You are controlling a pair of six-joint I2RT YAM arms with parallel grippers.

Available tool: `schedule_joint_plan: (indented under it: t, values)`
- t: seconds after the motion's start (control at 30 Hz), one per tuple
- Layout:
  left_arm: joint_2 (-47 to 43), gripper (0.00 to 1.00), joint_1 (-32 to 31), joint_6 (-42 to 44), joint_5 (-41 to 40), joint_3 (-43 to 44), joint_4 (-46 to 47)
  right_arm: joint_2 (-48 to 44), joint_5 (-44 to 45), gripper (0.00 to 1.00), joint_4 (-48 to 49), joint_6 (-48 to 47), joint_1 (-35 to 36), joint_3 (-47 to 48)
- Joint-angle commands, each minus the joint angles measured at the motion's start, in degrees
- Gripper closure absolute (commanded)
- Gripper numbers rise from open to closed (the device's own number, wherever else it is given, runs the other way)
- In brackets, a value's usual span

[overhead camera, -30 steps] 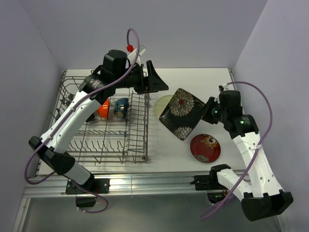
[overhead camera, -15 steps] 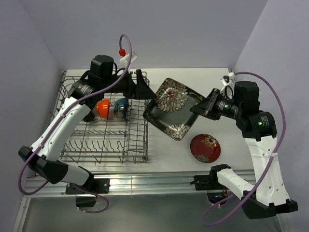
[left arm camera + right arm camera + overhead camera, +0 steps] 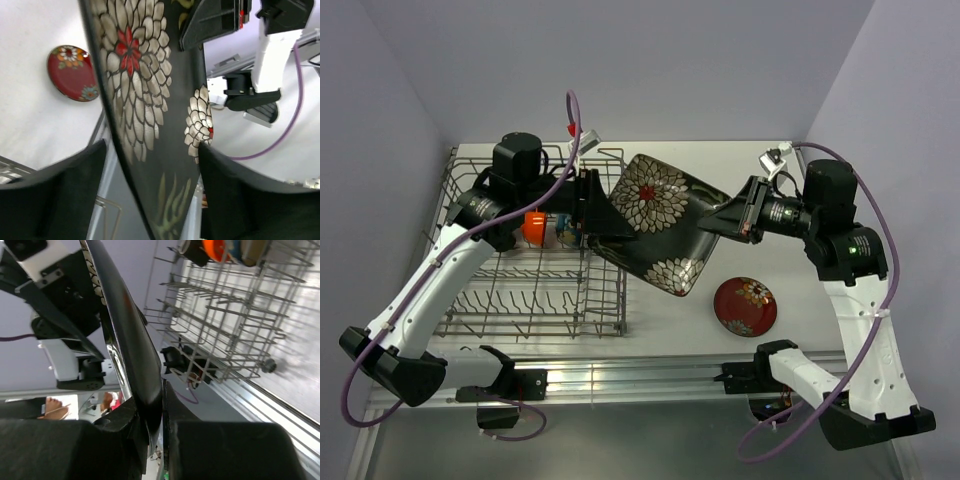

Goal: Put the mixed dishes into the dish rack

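Observation:
The black square floral plate hangs tilted in the air between the arms, by the dish rack's right side. My right gripper is shut on its right edge, as the right wrist view shows, with the plate on edge. My left gripper is open, its wide jaws either side of the plate's left edge without touching. The grey wire dish rack holds an orange bowl. A red floral plate lies on the table. The pale green plate is hidden.
The rack's tines and the orange bowl show in the right wrist view. The red plate shows in the left wrist view. Walls close in the table on the left, the back and the right.
My right gripper has lifted the black plate off the table and carried it left toward the rack. My left gripper has moved level and now straddles the plate's left edge.

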Motion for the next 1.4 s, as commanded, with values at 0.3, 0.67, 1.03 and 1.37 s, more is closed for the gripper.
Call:
schedule_joint_plan:
  t: [0.3, 0.67, 1.03, 1.37]
  values:
    - [-2.37, 1.0, 0.2, -16.47, 3.77, 0.13, 16.64, 5.17, -11.75, 1.0, 18.21, 4.72, 0.56, 3.2]
    - [-11.24, 1.0, 14.16, -4.18, -19.6, 9.07, -6.64, 9.48, 0.72, 0.0, 4.77, -3.63, 1.09, 13.83]
    - [-9.58, 1.0, 16.28, 10.95, -44.05, 27.91, -40.92, 10.36, 7.24, 0.0, -2.36, -7.41, 0.65, 9.27]
    - [-13.62, 1.0, 16.28, 6.99, -52.76, 19.83, -46.65, 10.01, 7.33, 0.01, -3.42, -8.39, 1.0, 6.02]
